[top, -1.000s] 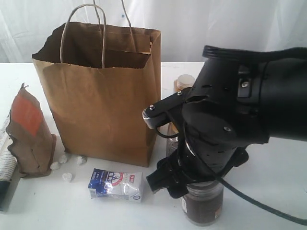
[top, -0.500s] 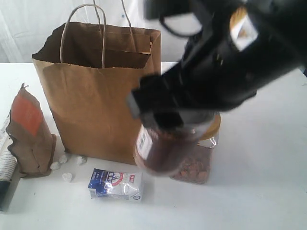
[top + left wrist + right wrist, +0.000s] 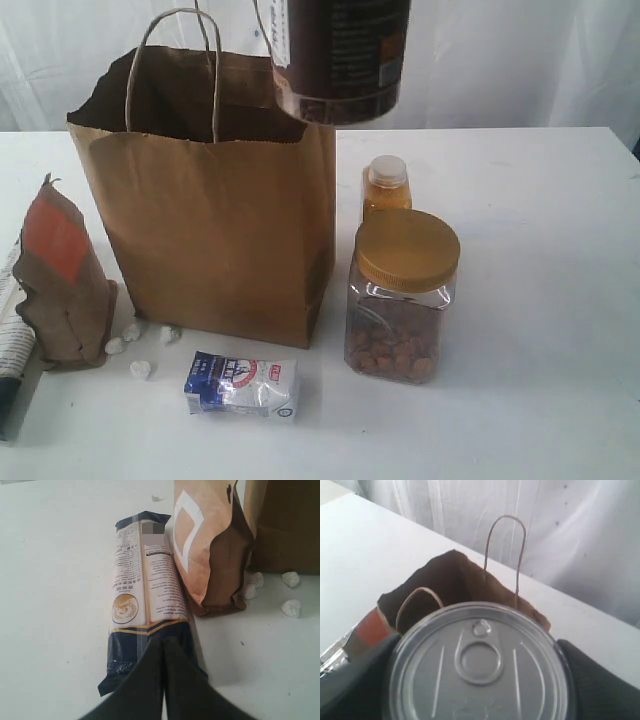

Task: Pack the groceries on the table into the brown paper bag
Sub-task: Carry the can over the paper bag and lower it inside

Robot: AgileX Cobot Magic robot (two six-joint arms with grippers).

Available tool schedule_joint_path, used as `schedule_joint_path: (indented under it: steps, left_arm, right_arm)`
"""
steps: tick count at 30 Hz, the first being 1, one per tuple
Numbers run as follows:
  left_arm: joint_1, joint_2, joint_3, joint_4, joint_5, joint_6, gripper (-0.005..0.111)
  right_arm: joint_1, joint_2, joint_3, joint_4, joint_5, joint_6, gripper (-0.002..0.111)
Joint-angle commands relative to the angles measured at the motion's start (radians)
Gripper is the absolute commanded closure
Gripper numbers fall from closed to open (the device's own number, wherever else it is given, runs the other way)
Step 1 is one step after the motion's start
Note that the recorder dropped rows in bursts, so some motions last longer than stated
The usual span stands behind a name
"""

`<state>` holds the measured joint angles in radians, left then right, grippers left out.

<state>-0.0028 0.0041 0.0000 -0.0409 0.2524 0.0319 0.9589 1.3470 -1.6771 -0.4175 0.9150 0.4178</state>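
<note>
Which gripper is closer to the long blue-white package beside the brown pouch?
Left. The left gripper, shut, sits at one end of the long blue-white package; the right gripper is up over the brown paper bag, holding the silver-lidded dark can.

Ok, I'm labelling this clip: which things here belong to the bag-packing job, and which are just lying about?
Part of the job: brown paper bag; silver-lidded dark can, held aloft; gold-lidded nut jar; orange bottle; blue-white packet; brown pouch; long blue-white package; white lumps; table.
Just there: only the white curtain behind the table.
</note>
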Motion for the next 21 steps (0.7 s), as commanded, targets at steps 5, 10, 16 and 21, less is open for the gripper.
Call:
schedule_joint_path:
  steps: [5, 10, 16, 21]
  left_arm:
    - [0.002, -0.004, 0.000, -0.006, -0.005, -0.005, 0.107]
    - [0.002, -0.004, 0.000, -0.006, -0.005, -0.005, 0.107]
    - [0.002, -0.004, 0.000, -0.006, -0.005, -0.005, 0.107]
    - [0.002, -0.004, 0.000, -0.006, -0.005, -0.005, 0.107]
  right_arm:
    - [-0.002, 0.160, -0.013, -0.403, -0.243, 0.163, 0.059]
    - [-0.005, 0.249, -0.013, -0.492, -0.349, 0.223, 0.059]
    - [-0.005, 0.334, -0.013, -0.523, -0.341, 0.268, 0.059]
    - [-0.005, 0.355, -0.013, -0.523, -0.309, 0.287, 0.059]
